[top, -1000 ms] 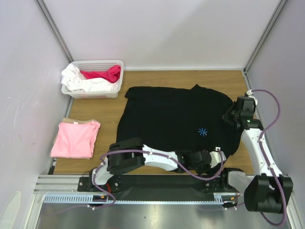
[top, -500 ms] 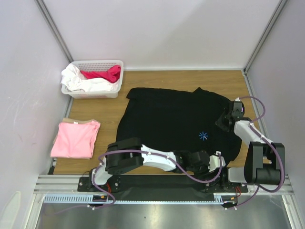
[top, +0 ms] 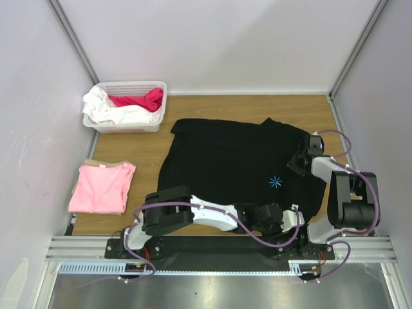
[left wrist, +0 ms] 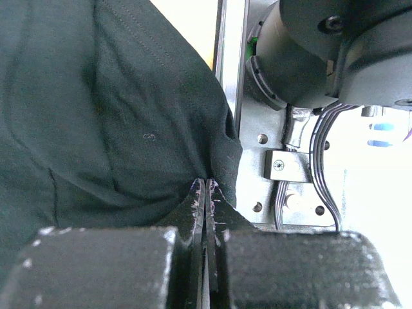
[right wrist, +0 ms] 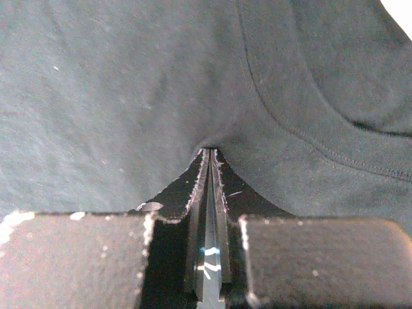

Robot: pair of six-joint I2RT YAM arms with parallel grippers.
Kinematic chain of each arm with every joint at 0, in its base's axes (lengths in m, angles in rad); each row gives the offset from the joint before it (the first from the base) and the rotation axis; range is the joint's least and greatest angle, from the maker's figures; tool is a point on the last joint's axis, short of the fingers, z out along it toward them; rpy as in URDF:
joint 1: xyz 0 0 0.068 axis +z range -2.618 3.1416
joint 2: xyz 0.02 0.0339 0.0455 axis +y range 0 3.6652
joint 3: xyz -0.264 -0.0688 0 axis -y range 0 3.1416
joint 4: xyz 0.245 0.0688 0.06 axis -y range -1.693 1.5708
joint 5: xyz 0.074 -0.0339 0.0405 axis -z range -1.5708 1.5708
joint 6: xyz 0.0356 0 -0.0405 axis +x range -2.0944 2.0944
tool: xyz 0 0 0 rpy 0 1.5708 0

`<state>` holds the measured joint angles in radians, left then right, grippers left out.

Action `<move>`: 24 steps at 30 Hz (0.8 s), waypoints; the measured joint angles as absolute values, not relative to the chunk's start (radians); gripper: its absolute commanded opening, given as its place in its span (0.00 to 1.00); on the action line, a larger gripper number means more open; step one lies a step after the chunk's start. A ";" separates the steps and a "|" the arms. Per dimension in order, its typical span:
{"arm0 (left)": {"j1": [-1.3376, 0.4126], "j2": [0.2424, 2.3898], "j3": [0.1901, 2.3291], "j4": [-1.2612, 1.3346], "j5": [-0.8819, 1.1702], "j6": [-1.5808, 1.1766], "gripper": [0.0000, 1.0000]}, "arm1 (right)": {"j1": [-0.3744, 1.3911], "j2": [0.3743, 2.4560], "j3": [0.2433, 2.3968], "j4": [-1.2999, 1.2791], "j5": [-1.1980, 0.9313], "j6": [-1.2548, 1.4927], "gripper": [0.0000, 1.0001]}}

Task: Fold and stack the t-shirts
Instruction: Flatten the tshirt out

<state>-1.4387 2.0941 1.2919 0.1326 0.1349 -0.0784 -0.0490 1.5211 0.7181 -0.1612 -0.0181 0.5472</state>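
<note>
Black t-shirt (top: 225, 161) between both jaw pairs

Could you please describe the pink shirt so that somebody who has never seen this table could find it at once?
On the wooden table, look along the left edge, closer to the near side than the white basket in the far corner. The pink t-shirt lies there, apart from the black t-shirt spread in the middle. It alone is pale pink and neatly folded.
</note>
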 measured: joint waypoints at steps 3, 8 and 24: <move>-1.439 2.094 1.290 0.136 0.135 -0.078 0.00 | -0.046 1.563 0.751 -0.139 -0.025 0.550 0.09; -1.439 2.093 1.287 0.140 0.135 -0.078 0.00 | -0.036 1.633 0.815 -0.116 -0.035 0.551 0.08; -1.422 2.092 1.278 0.157 0.143 -0.070 0.00 | 0.004 1.758 0.973 -0.161 -0.019 0.530 0.08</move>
<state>-1.4216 2.0918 1.2778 0.1574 0.1429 -0.0700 0.0044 1.7584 0.9730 -0.1608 -0.0189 0.5304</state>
